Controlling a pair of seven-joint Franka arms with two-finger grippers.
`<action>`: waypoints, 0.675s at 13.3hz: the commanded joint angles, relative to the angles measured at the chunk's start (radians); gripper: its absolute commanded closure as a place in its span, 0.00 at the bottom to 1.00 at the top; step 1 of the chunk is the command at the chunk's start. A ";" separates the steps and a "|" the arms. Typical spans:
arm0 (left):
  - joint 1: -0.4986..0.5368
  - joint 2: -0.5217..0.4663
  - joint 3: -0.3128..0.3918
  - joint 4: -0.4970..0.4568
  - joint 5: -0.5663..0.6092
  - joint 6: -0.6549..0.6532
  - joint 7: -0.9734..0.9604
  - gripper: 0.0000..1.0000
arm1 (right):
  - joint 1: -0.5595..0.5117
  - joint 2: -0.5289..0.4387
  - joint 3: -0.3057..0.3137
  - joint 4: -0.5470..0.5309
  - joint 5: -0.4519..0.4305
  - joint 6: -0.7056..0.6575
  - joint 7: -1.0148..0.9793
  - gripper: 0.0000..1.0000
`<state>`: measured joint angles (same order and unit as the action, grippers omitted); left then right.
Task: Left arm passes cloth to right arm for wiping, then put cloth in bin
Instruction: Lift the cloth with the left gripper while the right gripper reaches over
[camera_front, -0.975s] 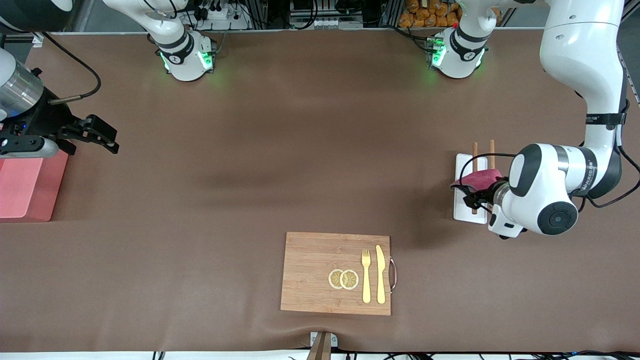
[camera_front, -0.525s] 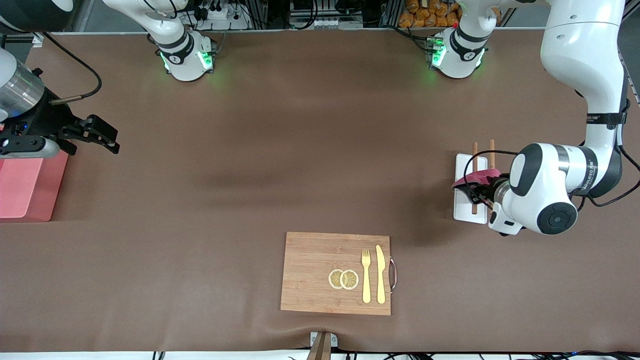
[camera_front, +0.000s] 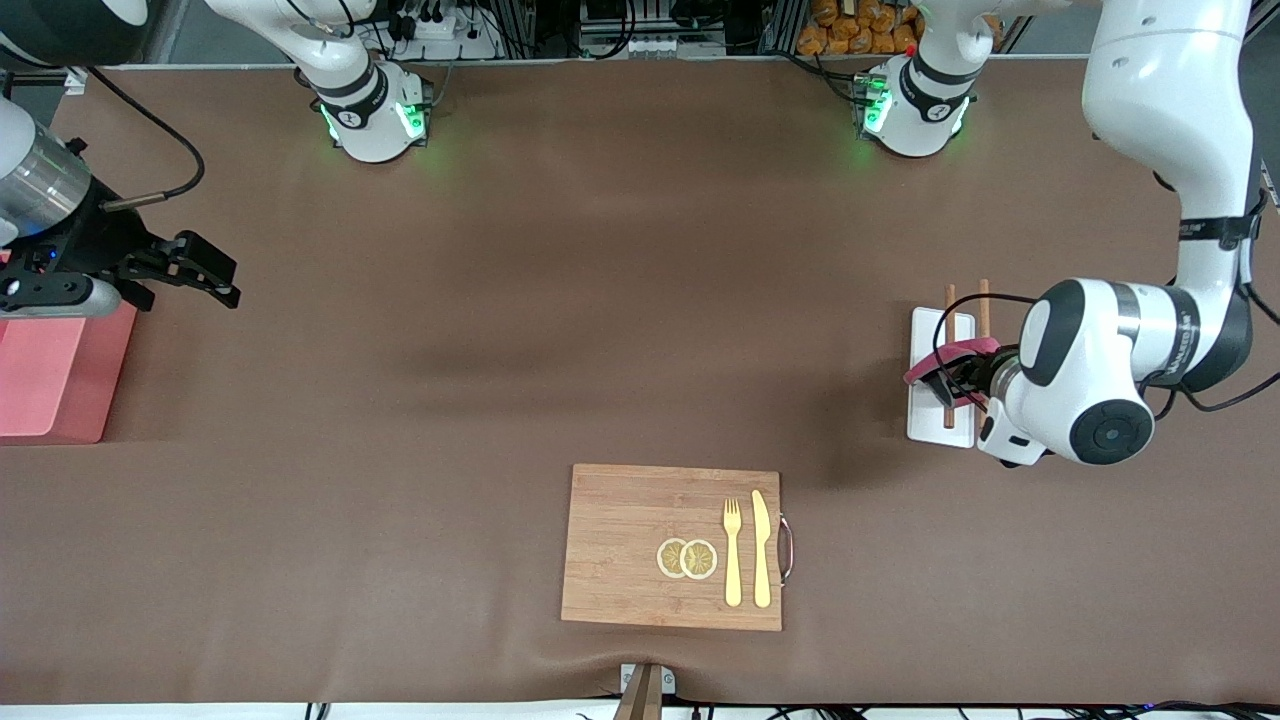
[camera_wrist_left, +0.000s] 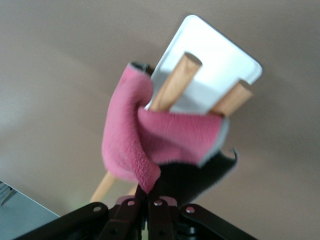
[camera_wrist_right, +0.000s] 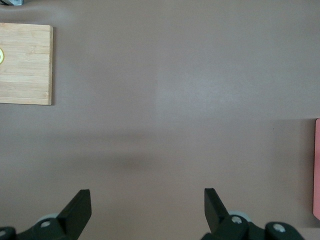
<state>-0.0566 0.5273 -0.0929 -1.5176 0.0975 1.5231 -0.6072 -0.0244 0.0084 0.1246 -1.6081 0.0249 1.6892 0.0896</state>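
The raspberry-red cloth (camera_front: 952, 353) with its dark grey patch hangs bunched over the two wooden rods of a white rack (camera_front: 938, 420), at the left arm's end of the table. My left gripper (camera_front: 942, 378) is shut on it. In the left wrist view the fingers (camera_wrist_left: 131, 210) pinch a fold of the cloth (camera_wrist_left: 150, 145), and my left gripper (camera_wrist_left: 148, 200) sits just under it. My right gripper (camera_front: 218, 280) waits open and empty over the table beside the pink bin (camera_front: 50, 380); the right wrist view shows that gripper (camera_wrist_right: 147, 210) over bare mat.
A wooden board (camera_front: 620, 545) lies near the front edge with a yellow fork (camera_front: 733, 552), a knife (camera_front: 761, 548) and two lemon slices (camera_front: 688, 558). The board's corner (camera_wrist_right: 25, 65) and the bin's edge (camera_wrist_right: 317, 170) show in the right wrist view.
My left gripper has shut on the cloth, which is now gathered into a tighter bunch on the rods. The right arm has not moved.
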 joint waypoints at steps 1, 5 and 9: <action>-0.023 -0.153 -0.037 -0.003 0.028 -0.078 0.003 1.00 | 0.011 0.001 -0.003 0.007 -0.003 -0.011 0.018 0.00; -0.124 -0.282 -0.061 0.047 0.016 -0.187 -0.026 1.00 | 0.007 0.004 -0.005 0.008 -0.002 -0.016 0.018 0.00; -0.226 -0.311 -0.109 0.092 -0.097 -0.187 -0.123 1.00 | 0.061 0.007 0.000 0.011 0.033 -0.068 0.325 0.00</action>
<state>-0.2524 0.2088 -0.1759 -1.4593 0.0504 1.3417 -0.6738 -0.0180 0.0109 0.1262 -1.6089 0.0413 1.6581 0.2274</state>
